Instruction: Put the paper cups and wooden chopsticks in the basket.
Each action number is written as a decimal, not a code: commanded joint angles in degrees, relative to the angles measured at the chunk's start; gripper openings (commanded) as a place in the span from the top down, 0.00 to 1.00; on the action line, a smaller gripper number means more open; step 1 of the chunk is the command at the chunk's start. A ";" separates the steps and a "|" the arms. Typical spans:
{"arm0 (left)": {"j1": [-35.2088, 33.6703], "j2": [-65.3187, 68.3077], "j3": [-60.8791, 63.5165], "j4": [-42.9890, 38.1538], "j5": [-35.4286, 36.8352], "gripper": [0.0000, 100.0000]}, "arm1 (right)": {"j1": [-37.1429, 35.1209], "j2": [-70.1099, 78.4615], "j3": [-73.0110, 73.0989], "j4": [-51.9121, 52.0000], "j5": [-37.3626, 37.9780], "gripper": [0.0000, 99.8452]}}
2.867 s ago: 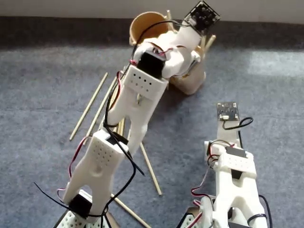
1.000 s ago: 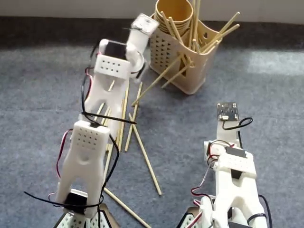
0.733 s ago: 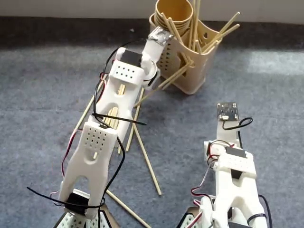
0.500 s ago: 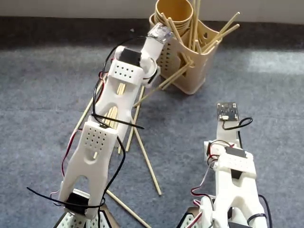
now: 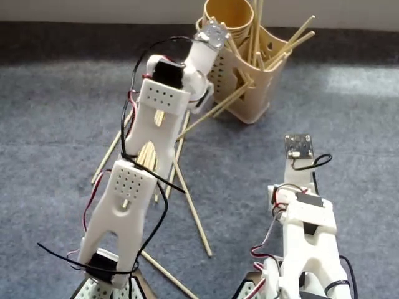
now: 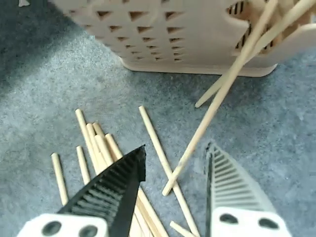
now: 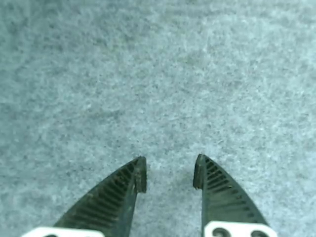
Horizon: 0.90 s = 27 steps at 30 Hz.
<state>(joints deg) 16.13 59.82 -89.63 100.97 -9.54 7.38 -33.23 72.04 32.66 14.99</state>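
Note:
The tan plastic basket (image 5: 257, 93) stands at the back of the grey carpet, with a paper cup (image 5: 229, 15) and several wooden chopsticks (image 5: 293, 38) sticking out of it. One chopstick (image 5: 212, 111) leans out of the basket's side down to the carpet. My left arm (image 5: 156, 118) stretches to the basket's near-left wall. My left gripper (image 6: 175, 150) is open above the carpet, and the leaning chopstick (image 6: 219, 98) passes between its jaws untouched. Several loose chopsticks (image 6: 98, 143) lie below it, in front of the basket (image 6: 173, 34). My right gripper (image 7: 169, 173) is open over bare carpet.
More chopsticks lie on the carpet around the left arm, one (image 5: 195, 215) running toward the front and another (image 5: 165, 277) near the arm's base. The right arm (image 5: 305, 215) sits folded at the front right. A dark strip runs along the back edge.
The left arm left the top of the basket, swung out to the left, then came back beside the basket's near wall. The right arm has not moved.

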 commanded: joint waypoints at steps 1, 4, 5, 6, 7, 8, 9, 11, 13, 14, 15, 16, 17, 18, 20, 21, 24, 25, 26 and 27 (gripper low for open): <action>2.86 2.59 -1.80 -6.07 0.18 0.78 | -0.40 -0.13 -0.22 -0.92 0.79 0.83; 3.38 7.34 -2.24 -10.64 0.18 0.78 | -0.40 -0.13 -0.22 -0.92 0.79 0.83; 3.38 8.92 -2.24 -12.31 0.18 0.78 | -0.40 -0.13 -0.22 -0.92 0.79 0.83; 3.38 10.33 -2.24 -13.54 0.18 0.78 | -0.40 -0.13 -0.22 -0.92 0.79 0.83; 3.30 11.47 -2.33 -14.15 0.18 0.78 | -0.40 -0.13 -0.22 -0.92 0.79 0.83; 3.12 12.44 -2.33 -14.42 0.18 0.78 | -0.40 -0.13 -0.22 -0.92 0.79 0.83; 3.03 13.05 -2.33 -14.42 0.18 0.78 | -0.40 -0.13 -0.22 -0.92 0.79 0.83; 2.86 13.76 -2.33 -14.24 0.18 0.79 | -0.40 -0.13 -0.22 -0.92 0.79 0.83; 2.68 13.76 -2.24 -13.80 0.18 0.83 | -0.40 -0.13 -0.22 -0.92 0.79 0.83; 2.33 13.58 -2.33 -12.31 0.18 0.88 | -0.40 -0.13 -0.22 -0.92 0.79 0.83; 2.15 13.41 -2.33 -10.55 0.18 0.93 | -0.40 -0.13 -0.22 -0.92 0.79 0.83; 1.98 13.32 -2.33 -8.62 0.18 0.99 | -0.40 -0.13 -0.22 -0.92 0.79 0.83; 1.80 13.23 -2.42 -6.33 0.18 1.00 | -0.40 -0.13 -0.22 -1.01 0.79 0.83; 1.71 13.23 -2.42 -3.52 0.18 0.98 | -0.40 -0.13 -0.22 -1.01 0.79 0.83; 1.54 13.23 -1.80 0.88 -0.79 0.99 | -0.40 -0.04 -0.13 -2.15 0.79 0.83; 1.01 13.32 -1.71 1.32 -1.14 1.00 | -0.40 -0.04 -0.13 -2.24 0.79 0.83; -1.89 12.62 -1.89 1.32 -0.97 0.99 | -0.40 -0.04 -0.04 -2.33 0.70 0.83; -2.59 11.56 -1.36 1.32 -1.05 0.99 | -0.40 -0.04 -0.04 -2.33 0.70 0.83; -3.12 10.33 -0.57 1.32 -1.23 0.99 | -0.40 -0.04 -0.04 -2.33 0.70 0.83; -3.65 8.66 1.36 1.32 -1.23 0.99 | -0.40 -0.04 -0.04 -2.33 0.70 0.83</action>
<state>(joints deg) 16.04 74.42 -90.15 101.67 -10.15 7.38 -33.14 72.22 31.34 14.99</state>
